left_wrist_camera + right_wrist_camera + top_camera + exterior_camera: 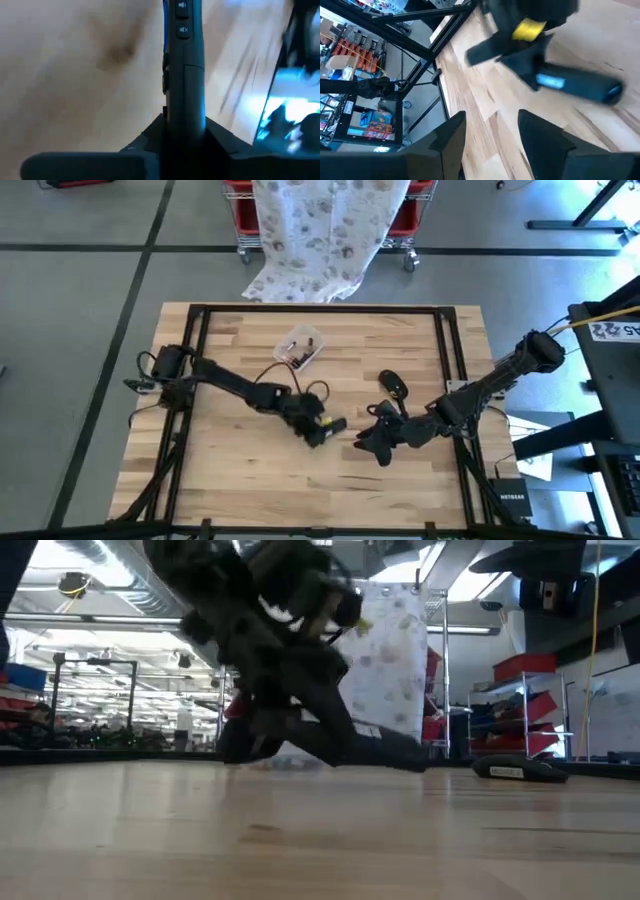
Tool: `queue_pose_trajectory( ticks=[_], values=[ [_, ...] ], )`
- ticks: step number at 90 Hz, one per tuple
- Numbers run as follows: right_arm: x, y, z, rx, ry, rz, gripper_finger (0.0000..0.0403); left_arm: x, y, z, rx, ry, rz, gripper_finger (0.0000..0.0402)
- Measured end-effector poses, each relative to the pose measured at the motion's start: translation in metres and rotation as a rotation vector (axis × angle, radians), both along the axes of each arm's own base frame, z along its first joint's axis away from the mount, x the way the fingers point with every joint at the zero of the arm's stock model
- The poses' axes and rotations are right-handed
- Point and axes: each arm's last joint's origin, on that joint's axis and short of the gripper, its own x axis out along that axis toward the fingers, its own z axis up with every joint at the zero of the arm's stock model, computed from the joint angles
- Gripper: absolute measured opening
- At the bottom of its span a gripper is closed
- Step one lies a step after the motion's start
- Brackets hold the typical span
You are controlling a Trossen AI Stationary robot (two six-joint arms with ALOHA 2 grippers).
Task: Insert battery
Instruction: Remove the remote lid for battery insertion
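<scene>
A dark, slim remote-like device (184,60) with small buttons and a blue edge sticks out from my left gripper (325,430), which is shut on it at the table's middle. The right wrist view shows the same device (580,86) with a blue label, beyond a yellow mark on the left gripper (530,30). My right gripper (372,442) stands open just to the right of it, fingers (452,135) pointing toward it with nothing between them. A battery cannot be made out by itself. My left gripper pinches the device's near end (184,107) between its two fingers, which lie along its length. The device points straight out ahead of the gripper, low over the wood. Whether it rests on the table I cannot tell.
A clear plastic box (300,348) with small items lies on the far side of the table's middle. A black oval object (393,383) lies on the wood beyond my right gripper; the low view shows this object (520,770) too. A dark frame (320,308) borders the table.
</scene>
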Motion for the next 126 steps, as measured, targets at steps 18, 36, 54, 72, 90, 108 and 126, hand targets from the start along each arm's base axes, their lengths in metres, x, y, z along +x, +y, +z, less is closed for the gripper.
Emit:
queue_pose_trajectory(
  ticks=[18, 36, 54, 72, 90, 108, 126],
  values=[
    [0.000, 0.001, 0.000, 0.035, 0.002, -0.006, 0.0165, -0.008, 0.014, -0.009, -0.102, 0.038, -0.006, 0.0197],
    [-0.002, -0.001, -0.015, 0.053, 0.139, -0.062, 0.0165, -0.011, 0.007, -0.010, -0.156, 0.072, -0.083, 0.0229],
    [0.006, 0.002, -0.040, 0.095, 0.283, -0.052, 0.0165, -0.016, -0.001, -0.006, -0.145, 0.099, -0.106, 0.0231],
    [0.014, 0.007, -0.066, 0.115, 0.387, -0.063, 0.0165, -0.045, -0.001, 0.005, -0.002, 0.303, -0.141, 0.0232],
    [0.039, -0.002, -0.089, 0.122, 0.419, -0.044, 0.0163, -0.056, -0.015, 0.012, 0.084, 0.328, -0.172, 0.0233],
    [0.076, -0.035, -0.108, 0.085, 0.469, -0.065, 0.0117, -0.047, -0.041, 0.005, 0.109, 0.220, -0.187, 0.0233],
    [0.118, -0.074, -0.114, 0.036, 0.466, -0.019, 0.0045, -0.022, -0.069, 0.005, 0.062, -0.111, -0.164, 0.0233]
  ],
)
